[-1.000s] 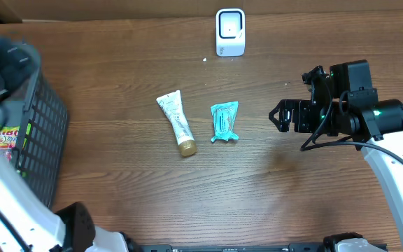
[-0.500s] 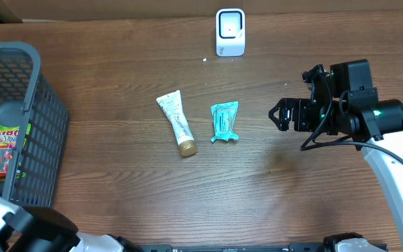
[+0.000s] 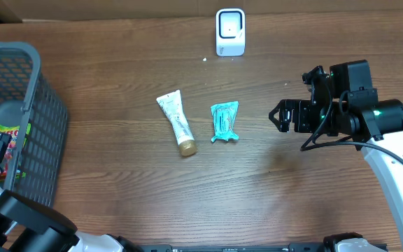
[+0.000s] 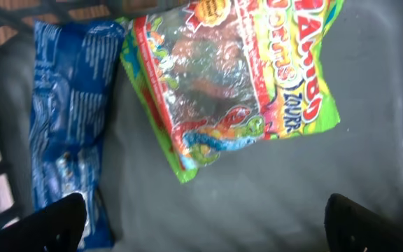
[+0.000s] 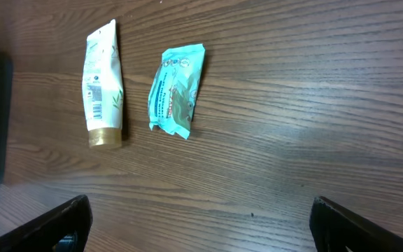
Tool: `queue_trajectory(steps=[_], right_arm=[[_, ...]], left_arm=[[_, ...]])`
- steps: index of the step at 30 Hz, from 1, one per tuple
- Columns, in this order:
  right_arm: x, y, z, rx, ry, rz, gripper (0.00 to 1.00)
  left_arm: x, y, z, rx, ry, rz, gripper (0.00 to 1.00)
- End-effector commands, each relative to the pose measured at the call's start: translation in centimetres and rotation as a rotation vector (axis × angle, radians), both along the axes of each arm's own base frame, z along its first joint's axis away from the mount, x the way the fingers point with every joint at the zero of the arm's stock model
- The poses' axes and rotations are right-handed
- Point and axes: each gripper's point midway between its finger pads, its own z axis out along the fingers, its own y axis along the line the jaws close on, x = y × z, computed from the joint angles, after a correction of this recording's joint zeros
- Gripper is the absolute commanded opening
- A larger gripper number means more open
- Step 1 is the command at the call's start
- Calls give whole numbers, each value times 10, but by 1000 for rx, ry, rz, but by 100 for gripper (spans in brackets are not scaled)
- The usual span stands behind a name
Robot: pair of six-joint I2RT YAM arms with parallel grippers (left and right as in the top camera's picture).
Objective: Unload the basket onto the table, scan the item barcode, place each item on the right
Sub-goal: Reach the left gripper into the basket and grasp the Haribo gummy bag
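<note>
Open and empty: right claw [image 3: 274, 117], left claw [image 4: 208, 231].
Candidate: white plastic tube with gold cap [image 5: 102, 84], well ahead of right claw; judged light, slippery, soft. Pinch mid-body, barcode clear.

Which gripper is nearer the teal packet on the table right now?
Right. The right gripper hovers open just right of the teal packet, apart from it; the left gripper is far left, over the basket.
</note>
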Motion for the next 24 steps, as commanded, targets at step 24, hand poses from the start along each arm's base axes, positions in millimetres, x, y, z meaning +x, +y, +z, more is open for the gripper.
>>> queue_trajectory(steps=[24], right_arm=[[3,5,9,20,-27,13,100]], left_arm=[[12,28,-76,-9,108,-57,100]])
